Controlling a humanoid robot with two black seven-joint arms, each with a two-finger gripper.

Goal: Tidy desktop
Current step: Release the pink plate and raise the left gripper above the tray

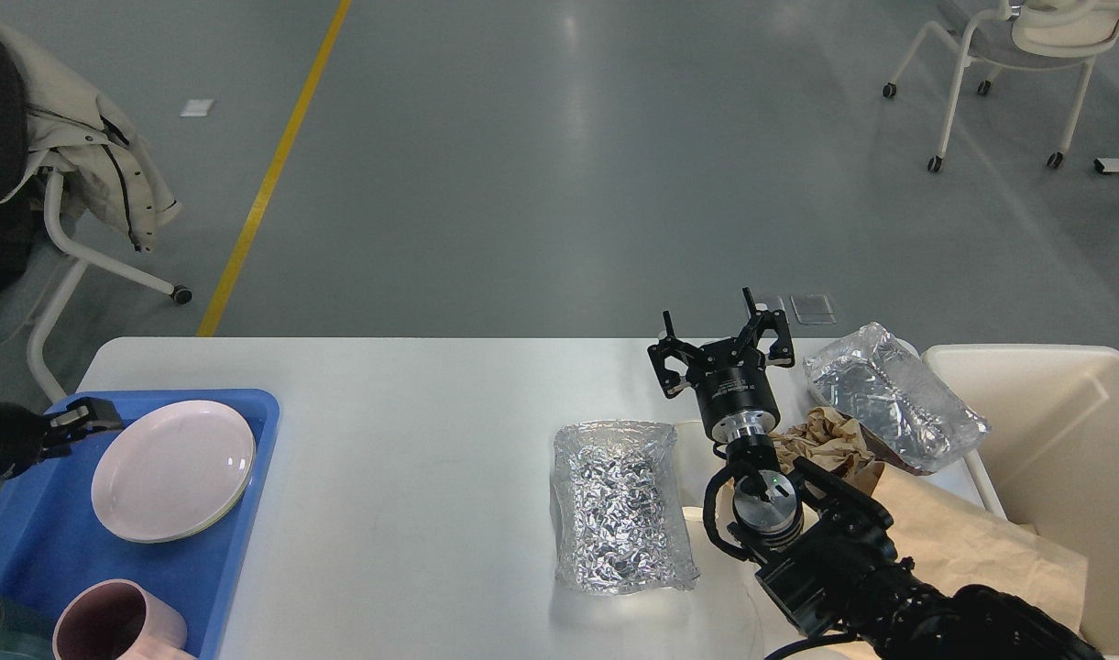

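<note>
Bare desktop [412, 440] between tray [247, 550] and foil [619, 504].

White desktop [412, 412] with blue tray [27, 550], foil trays [619, 504].

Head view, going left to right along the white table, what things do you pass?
Left end effector → blue tray with pink plate → crumpled foil tray → right end effector → second foil tray → cream bin.
</note>
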